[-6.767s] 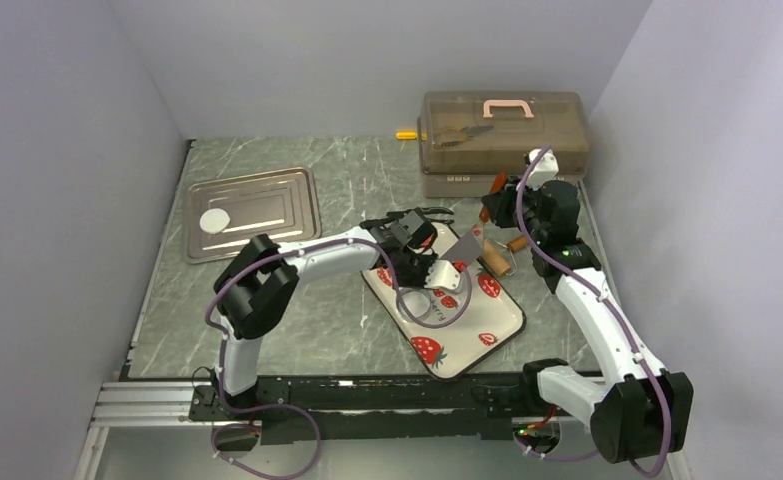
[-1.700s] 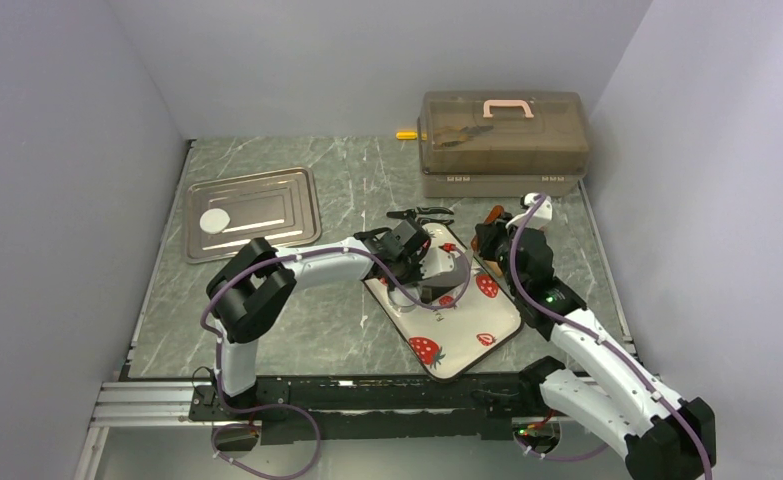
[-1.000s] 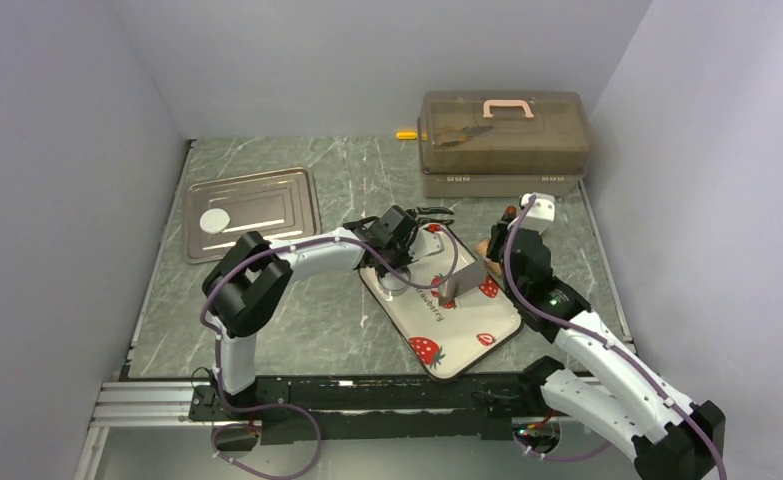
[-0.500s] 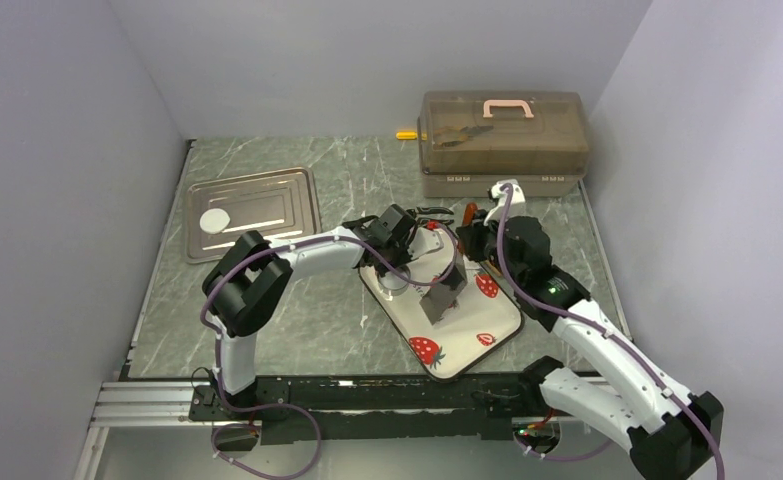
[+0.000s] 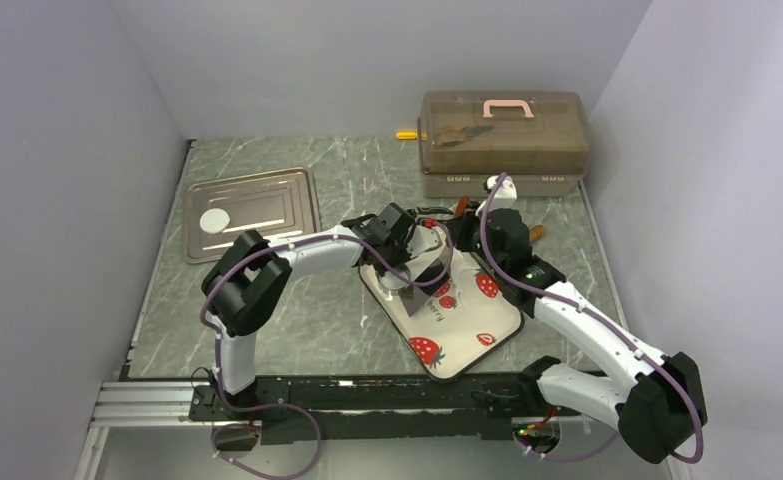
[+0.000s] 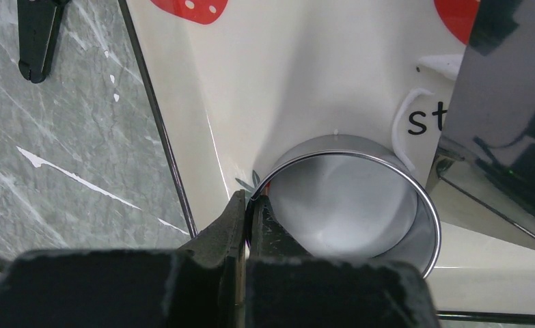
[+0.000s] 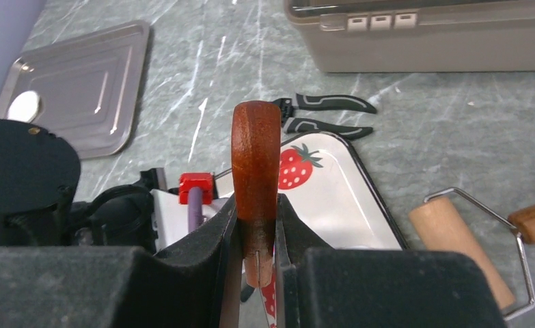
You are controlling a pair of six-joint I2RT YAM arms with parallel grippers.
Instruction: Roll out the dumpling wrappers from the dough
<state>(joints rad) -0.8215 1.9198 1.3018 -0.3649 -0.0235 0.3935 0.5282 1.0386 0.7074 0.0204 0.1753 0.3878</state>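
The right gripper (image 7: 256, 215) has swung left, clamped on the red-brown wooden handle (image 7: 255, 150) of a steel scraper blade (image 6: 503, 96). The left gripper (image 6: 249, 212) pinches the shiny metal ring (image 6: 346, 139) around soft white dough (image 6: 339, 212) on the strawberry-printed plate (image 6: 285, 68). The dough is probably sticky and tearable, so lift it from underneath.
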